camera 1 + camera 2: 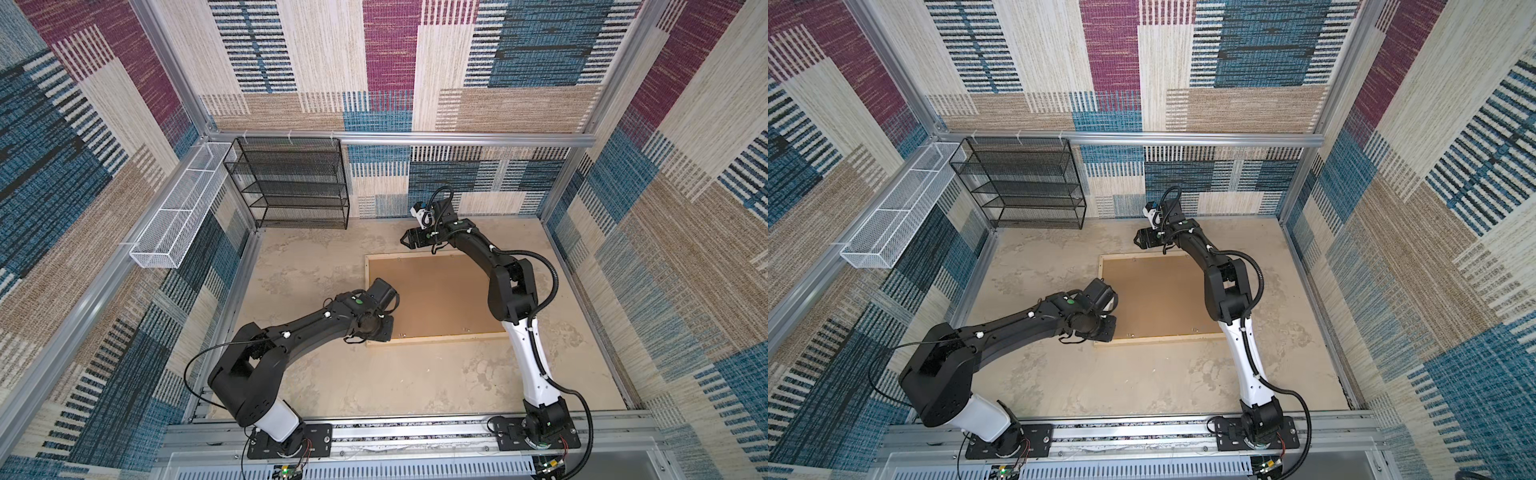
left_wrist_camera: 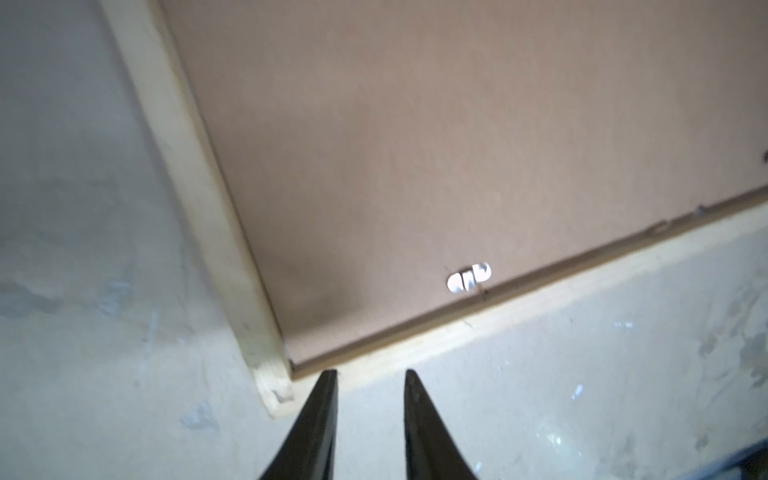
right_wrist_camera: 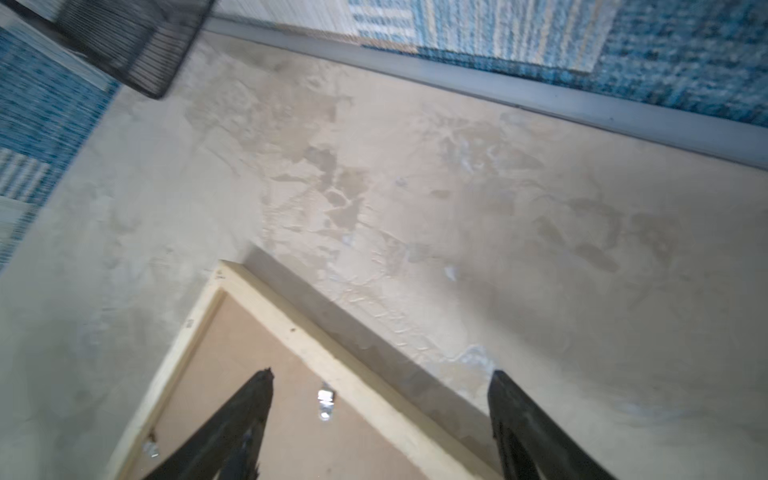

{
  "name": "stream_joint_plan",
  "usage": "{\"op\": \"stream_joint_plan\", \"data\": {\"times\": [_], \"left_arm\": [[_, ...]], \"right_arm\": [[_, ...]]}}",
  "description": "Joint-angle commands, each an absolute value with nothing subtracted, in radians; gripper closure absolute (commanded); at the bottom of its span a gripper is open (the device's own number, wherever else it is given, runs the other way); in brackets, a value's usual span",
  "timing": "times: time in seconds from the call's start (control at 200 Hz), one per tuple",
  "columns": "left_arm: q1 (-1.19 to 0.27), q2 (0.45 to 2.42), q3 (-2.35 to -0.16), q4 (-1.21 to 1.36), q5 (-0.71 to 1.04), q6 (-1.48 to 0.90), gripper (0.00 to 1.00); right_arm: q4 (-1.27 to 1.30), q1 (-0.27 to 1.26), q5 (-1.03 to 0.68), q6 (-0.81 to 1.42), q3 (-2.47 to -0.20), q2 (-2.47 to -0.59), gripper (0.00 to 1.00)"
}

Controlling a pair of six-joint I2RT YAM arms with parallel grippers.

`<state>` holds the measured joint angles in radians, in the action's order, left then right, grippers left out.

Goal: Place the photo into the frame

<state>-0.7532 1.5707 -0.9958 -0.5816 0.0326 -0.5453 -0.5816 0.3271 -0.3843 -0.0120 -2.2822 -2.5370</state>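
Just ahead of the left jaws, the frame (image 2: 187,166) lay flat on the worktop (image 2: 83,249), one of its corners close beside a dark fingertip (image 2: 324,403). These jaws stood only narrowly apart with nothing between them; whether the tips touched the wooden rail could not be told. A brown backing board (image 2: 415,124) filled the frame, and a small metal tab (image 2: 468,277) sat on it a little beyond the tips, against the rail. The right jaws were spread wide and empty over the opposite rail, one fingertip (image 3: 249,415) above the board and its partner (image 3: 511,415) above bare worktop, with another metal tab (image 3: 325,399) between them and a frame corner ahead. In both top views the frame (image 1: 436,337) (image 1: 1163,337) lay between the two arms, left jaws at one corner, right jaws at the far edge. Well beyond the right jaws, a black mesh rack (image 1: 291,183) stood against the wall.
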Motion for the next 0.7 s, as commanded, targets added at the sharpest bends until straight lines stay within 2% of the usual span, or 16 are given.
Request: {"op": "stream_joint_plan", "data": {"times": [0.0, 0.376, 0.576, 0.691], "left_arm": [[-0.783, 1.564, -0.962, -0.558, 0.07, -0.657, 0.69], [-0.791, 1.662, -0.953, -0.512, 0.06, -0.719, 0.73], [-0.74, 1.696, -0.941, -0.441, 0.029, -0.695, 0.73], [-0.685, 1.713, -0.928, -0.393, 0.01, -0.676, 0.73]], "right_arm": [[-0.688, 0.317, -0.315, -0.1, -2.328, -2.571, 0.15], [-0.691, 0.27, -0.348, -0.124, -2.192, -2.52, 0.18], [-0.612, 0.22, -0.362, -0.074, -1.99, -2.423, 0.21], [-0.525, 0.177, -0.37, -0.025, -1.783, -2.303, 0.22]]}}
